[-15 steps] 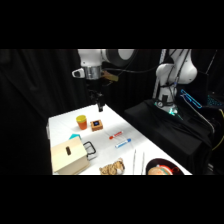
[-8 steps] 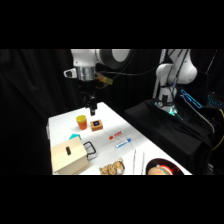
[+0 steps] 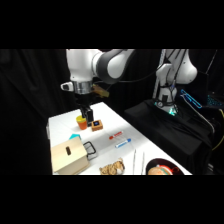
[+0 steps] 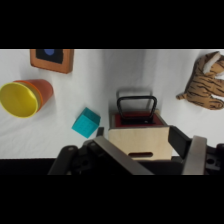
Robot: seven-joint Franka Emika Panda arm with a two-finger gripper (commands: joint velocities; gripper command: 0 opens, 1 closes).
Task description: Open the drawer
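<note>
- drawer [image 3: 70, 157] at table's near left, black loop handle [image 4: 135, 105] on its front; looks shut or barely out.
- gripper [image 3: 86, 114] high above drawer; fingers spread, holding nothing.
- Step: approach. Next: descend to handle, grip, pull.

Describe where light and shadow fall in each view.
Side view: the table is brightly lit against black surroundings, with a teal glow beside the arm's base. Wrist view: a soft grey shadow lies on the table beyond the drawer, past its handle.
</note>
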